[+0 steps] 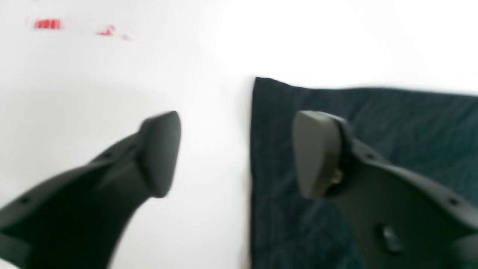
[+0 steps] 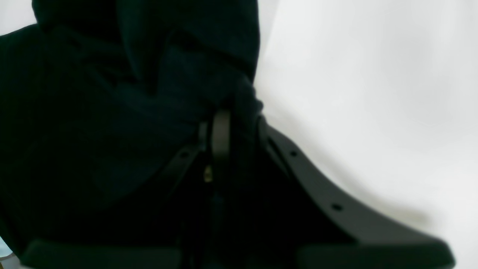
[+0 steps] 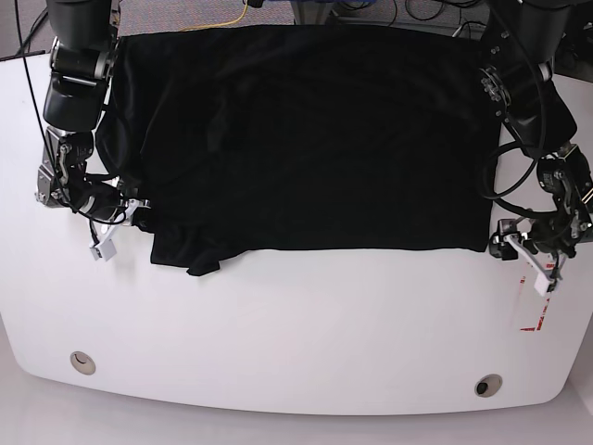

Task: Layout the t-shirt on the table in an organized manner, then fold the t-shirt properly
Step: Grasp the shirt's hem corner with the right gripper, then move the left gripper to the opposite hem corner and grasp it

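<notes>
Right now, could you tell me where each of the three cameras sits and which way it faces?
Left wrist: behind the open left gripper, looking down at the t-shirt corner and table.
Right wrist: behind the right gripper, shut on bunched t-shirt.
Base: overhead, facing down on the whole t-shirt and both arms.
Shared: left wrist and base both show the red tape beside the t-shirt's corner.

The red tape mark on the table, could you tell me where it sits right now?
In the base view the red tape mark lies near the table's right edge, just below the left tool and right of the t-shirt.
</notes>
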